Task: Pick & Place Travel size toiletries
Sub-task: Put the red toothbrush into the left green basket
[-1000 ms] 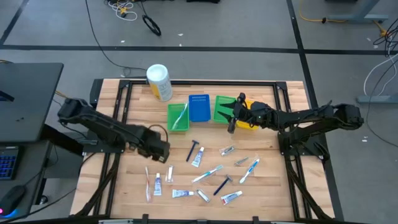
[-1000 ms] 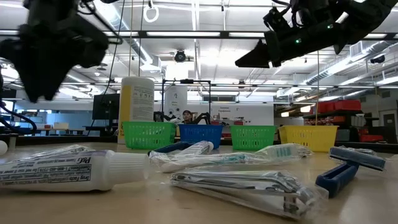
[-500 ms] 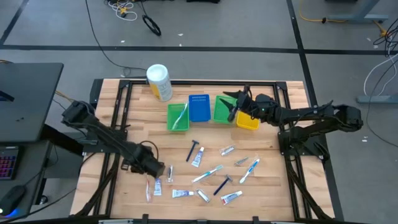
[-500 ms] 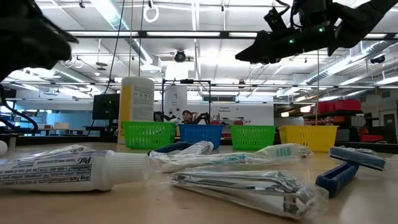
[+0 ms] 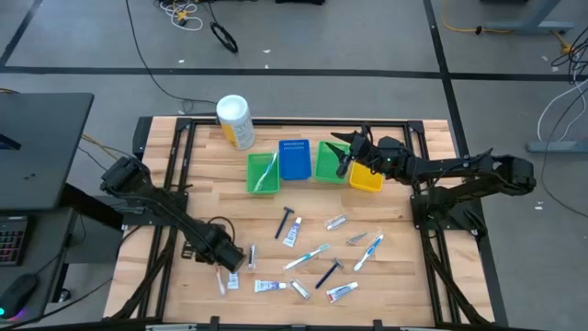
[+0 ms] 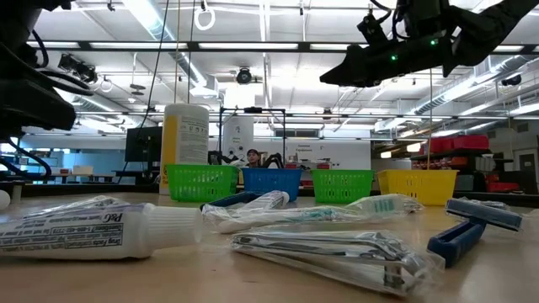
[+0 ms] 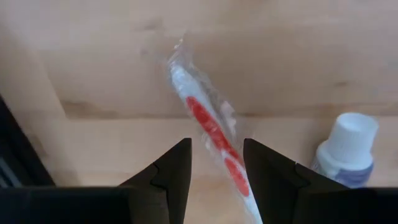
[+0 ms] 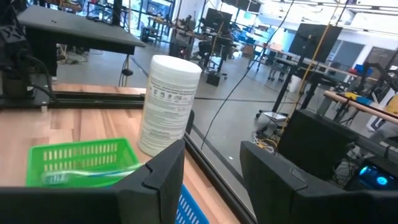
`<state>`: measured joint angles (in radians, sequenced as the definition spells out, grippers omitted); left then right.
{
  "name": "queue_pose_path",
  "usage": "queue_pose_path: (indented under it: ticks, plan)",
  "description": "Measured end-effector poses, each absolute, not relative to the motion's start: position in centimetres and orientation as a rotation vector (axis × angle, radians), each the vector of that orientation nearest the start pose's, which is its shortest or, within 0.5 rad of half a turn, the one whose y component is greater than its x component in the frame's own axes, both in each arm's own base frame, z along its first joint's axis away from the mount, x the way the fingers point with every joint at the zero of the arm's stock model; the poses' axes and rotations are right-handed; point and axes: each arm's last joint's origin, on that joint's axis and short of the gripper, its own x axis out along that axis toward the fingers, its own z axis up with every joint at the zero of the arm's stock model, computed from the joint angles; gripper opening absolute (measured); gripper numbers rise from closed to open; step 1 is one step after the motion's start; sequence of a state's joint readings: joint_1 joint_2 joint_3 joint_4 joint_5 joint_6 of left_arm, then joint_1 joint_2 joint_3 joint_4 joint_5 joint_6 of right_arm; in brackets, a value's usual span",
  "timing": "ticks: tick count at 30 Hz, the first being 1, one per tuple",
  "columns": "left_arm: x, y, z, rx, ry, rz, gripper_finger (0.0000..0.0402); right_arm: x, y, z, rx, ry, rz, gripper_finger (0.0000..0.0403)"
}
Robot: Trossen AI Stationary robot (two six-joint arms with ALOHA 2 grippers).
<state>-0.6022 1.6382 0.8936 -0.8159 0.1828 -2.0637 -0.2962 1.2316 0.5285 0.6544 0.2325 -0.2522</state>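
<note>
**Hovering left gripper over a wrapped toothbrush**

Reaching low over the near-left part of the wooden table (image 5: 386, 262), the left gripper (image 5: 241, 260) hangs just above a red-and-white toothbrush in clear wrap (image 7: 208, 134). Its two dark fingers (image 7: 177, 168) stand apart, one on each side of the brush's handle, with nothing clamped between them. Just beside that brush lies a small toothpaste tube with a white cap (image 7: 349, 149).

Taking the blue bin (image 5: 293, 157) as the mark: a green bin (image 5: 264, 173) sits touching its left side and holds one pale toothbrush (seen lying along it), a second green bin (image 5: 329, 160) sits on its right, and a yellow bin (image 5: 366, 180) stands beyond that. A big white canister with a yellow label (image 5: 234, 121) stands behind and left of the blue bin.

The right gripper (image 5: 344, 164) hangs above the second green bin, just right of the blue bin, fingers parted and empty.

Nearer the front than the blue bin, the loose toiletries are scattered: a black razor (image 5: 286, 220), a blue-white toothbrush (image 5: 306, 256), a second razor (image 5: 330, 270), a silvery packet (image 5: 335, 222), another toothbrush (image 5: 368, 251), and toothpaste tubes (image 5: 268, 286) along the front edge.
</note>
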Motion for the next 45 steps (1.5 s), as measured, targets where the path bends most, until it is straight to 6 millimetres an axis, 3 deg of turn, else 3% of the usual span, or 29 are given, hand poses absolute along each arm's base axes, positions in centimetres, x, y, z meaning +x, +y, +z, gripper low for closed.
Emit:
queue_pose_path:
  ticks: [12,16,26,30,34,38,45]
  plan:
    - [20.7,-15.4,13.4,-1.295,1.443,1.045,0.0155,24.1,-8.0,23.5,-0.214,0.11,-0.52,0.0167]
    - [20.4,-15.3,13.1,-1.245,1.424,1.023,0.0152,24.1,-8.0,23.4,-0.214,0.123,-0.518,0.0167]
    - [21.1,-14.7,13.1,-1.155,1.406,0.906,0.0038,24.1,-8.0,23.3,-0.213,0.133,-0.517,0.0167]
    - [21.2,-14.4,13.3,-1.115,1.336,0.894,0.0024,24.1,-8.0,23.3,-0.203,0.131,-0.517,0.0167]
    - [21.3,-13.7,14.5,-1.091,1.213,0.914,0.0036,24.1,-8.0,23.3,-0.192,0.127,-0.518,0.0167]
    - [21.7,-12.4,17.1,-1.061,1.114,0.916,0.004,24.1,-8.0,23.3,-0.192,0.126,-0.517,0.0167]
    - [22.9,-7.6,20.2,-0.869,0.926,0.921,0.0027,24.1,-8.0,23.3,-0.192,0.122,-0.519,0.0167]
